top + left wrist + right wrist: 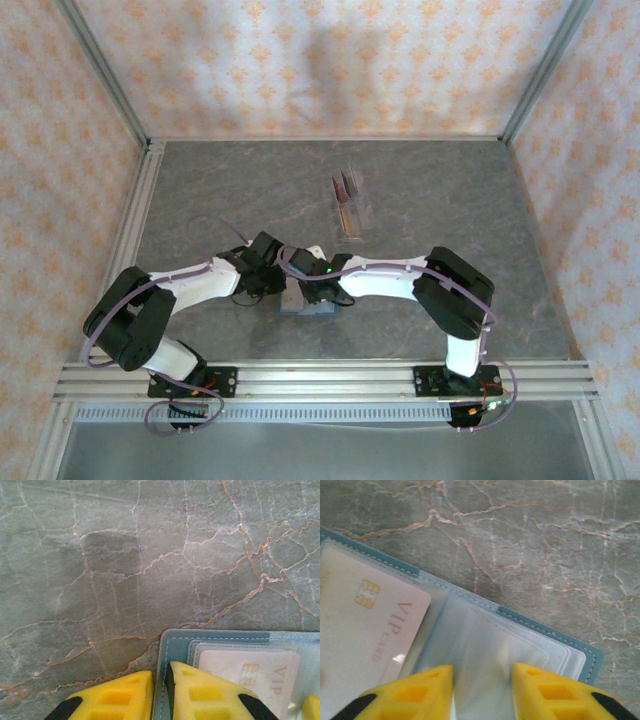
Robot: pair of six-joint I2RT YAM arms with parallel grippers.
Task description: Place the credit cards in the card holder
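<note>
Card holder (175, 642): lies open and flat on the surface (200, 190), close to the middle of the near edge, between the two arms. The inside is paler, with see-through pockets.

Left pincer (159, 680): clenched on the card holder's left rim, one finger on each side of it. Judged to be acting as an anchor.

Right pincer (482, 680): released, jaws parted, poised over an empty clear sleeve (480, 635). Nothing visibly pinched between the fingers.

One pale card (365, 625), with a gold chip and "VIP" lettering, sits under the neighbouring pocket. It looks seated, or nearly so.

Other cards (346, 200) stand in a clear rack (362, 212) toward the far edge, a little right of middle, well apart from the card holder.

Step in hand (judgement): finish with the seated card, then free the right arm for the next one.

Notes for doing it well:
- The left grip must be firm enough that the card holder cannot slide or fold shut
- Check that the card's trailing edge is under the pocket lip before leaving
- Lift the right pincer straight up, so the fingers do not drag the thin sleeve
- Take the next card by a short edge and feed it at a shallow angle into the empty sleeve's mouth
- Risk: the sleeve may stick shut and the card ride over the top
</note>
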